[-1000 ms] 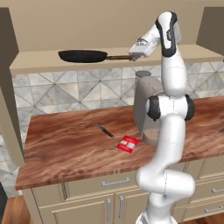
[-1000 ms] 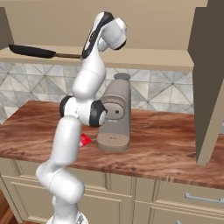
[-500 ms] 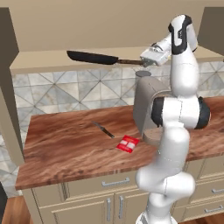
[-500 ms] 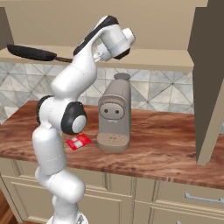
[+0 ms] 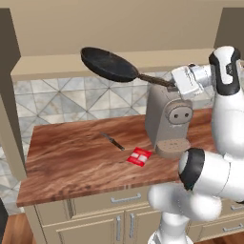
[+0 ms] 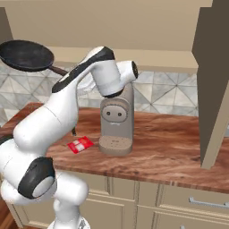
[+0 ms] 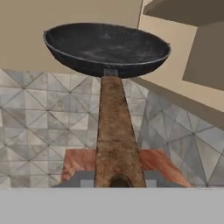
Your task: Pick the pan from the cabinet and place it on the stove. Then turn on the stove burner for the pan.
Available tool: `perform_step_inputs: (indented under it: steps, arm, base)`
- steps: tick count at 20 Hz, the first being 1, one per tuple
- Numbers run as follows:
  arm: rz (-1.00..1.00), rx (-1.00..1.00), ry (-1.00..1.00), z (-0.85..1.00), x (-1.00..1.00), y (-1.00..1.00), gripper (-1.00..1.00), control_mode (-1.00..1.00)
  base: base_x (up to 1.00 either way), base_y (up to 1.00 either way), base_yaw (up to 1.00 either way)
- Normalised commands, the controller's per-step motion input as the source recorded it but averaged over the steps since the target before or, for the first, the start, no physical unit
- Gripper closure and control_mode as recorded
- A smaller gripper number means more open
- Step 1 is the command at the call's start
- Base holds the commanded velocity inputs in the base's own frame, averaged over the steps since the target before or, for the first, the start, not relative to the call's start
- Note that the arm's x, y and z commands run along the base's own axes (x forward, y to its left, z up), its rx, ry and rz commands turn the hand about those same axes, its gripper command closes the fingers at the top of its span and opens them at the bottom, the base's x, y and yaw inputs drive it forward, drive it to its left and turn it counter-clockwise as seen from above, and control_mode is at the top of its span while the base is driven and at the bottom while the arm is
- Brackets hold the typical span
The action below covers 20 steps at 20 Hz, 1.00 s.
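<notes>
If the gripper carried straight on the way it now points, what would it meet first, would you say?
The gripper is shut on the handle of the pan and points along it. Beyond the pan's bowl lies the tiled backsplash, probably first, though depth is unclear.

The pan point(image 5: 108, 64) hangs in the air above the desk point(image 5: 71, 162), its handle running right into the end effector point(image 5: 175, 85). Below, a coffee machine point(image 5: 167, 123) stands on the desk, a packet point(image 5: 139, 157) just left of its base, a knife point(image 5: 113, 141) further left
</notes>
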Motion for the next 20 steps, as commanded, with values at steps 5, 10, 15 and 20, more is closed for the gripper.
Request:
perform_step_inputs:
  steps: [5,10,15,20]
  arm:
    - [-0.16,0.04,-0.13,0.00,-0.93,0.00,1.00,-1.00]
    - [-0.03,0.00,-0.03,-0.02,-0.73,0.00,1.00,-1.00]
    - [0.00,0.00,-0.01,0.00,-0.64,0.00,1.00,-1.00]
    - [0.00,-0.01,0.00,-0.02,-0.51,0.00,1.00,-1.00]
  base:
    - [0.00,0.00,0.00]
    - [0.00,0.00,0.00]
    - [0.00,0.00,0.00]
    - [0.00,0.00,0.00]
